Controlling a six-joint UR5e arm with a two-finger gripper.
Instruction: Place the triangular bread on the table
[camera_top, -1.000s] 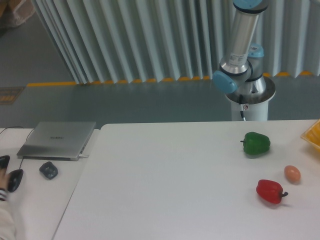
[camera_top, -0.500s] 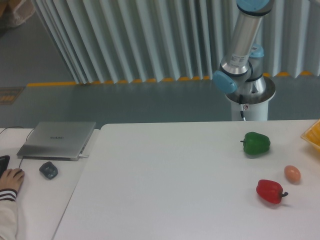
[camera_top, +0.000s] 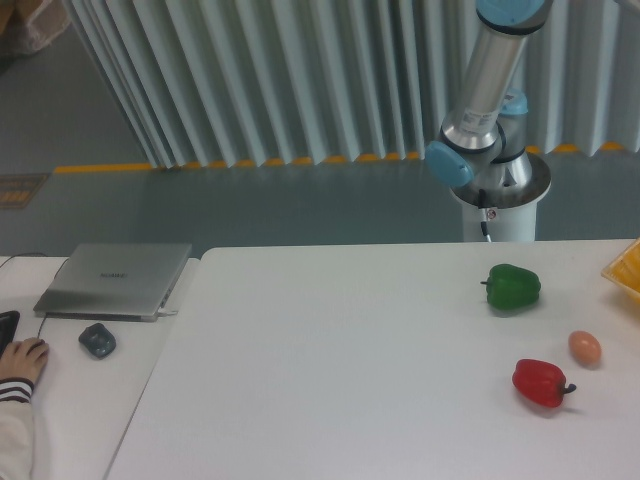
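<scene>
The triangular bread is out of view. The white table (camera_top: 340, 370) fills the lower right of the camera view. Only the lower part of the robot arm (camera_top: 487, 90) shows, rising from its base (camera_top: 498, 195) behind the table and leaving the frame at the top. The gripper is outside the picture.
A green pepper (camera_top: 514, 287), a red pepper (camera_top: 541, 383) and a small orange-brown egg (camera_top: 585, 347) lie on the table's right side. A yellow tray corner (camera_top: 626, 268) pokes in at the right edge. On the left desk sit a laptop (camera_top: 115, 279), a mouse (camera_top: 97, 340) and a person's hand (camera_top: 20, 360).
The arm's upper segment has swung slightly to the right. The person's hand at the left desk has shifted onto the dark object there.
</scene>
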